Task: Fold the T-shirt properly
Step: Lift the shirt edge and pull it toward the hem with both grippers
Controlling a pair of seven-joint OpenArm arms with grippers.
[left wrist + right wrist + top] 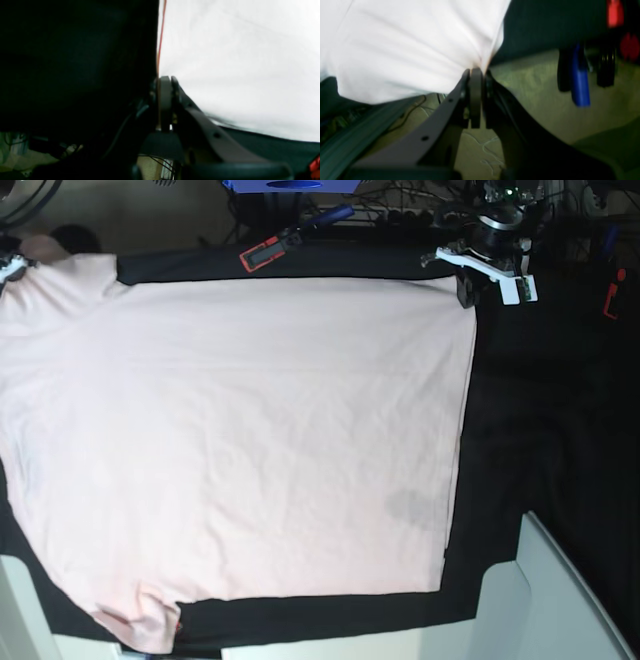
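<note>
a desk (540,400) under black cloth, with a pale pink t-shirt (240,450) spread seemingly flat across it.

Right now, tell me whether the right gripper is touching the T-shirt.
Touching: in the right wrist view the right gripper is shut on the T-shirt edge, cloth pinched between its fingers.

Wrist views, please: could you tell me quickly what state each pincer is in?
Left pincer: shut on the T-shirt edge.
Right pincer: shut on the T-shirt corner.
</note>
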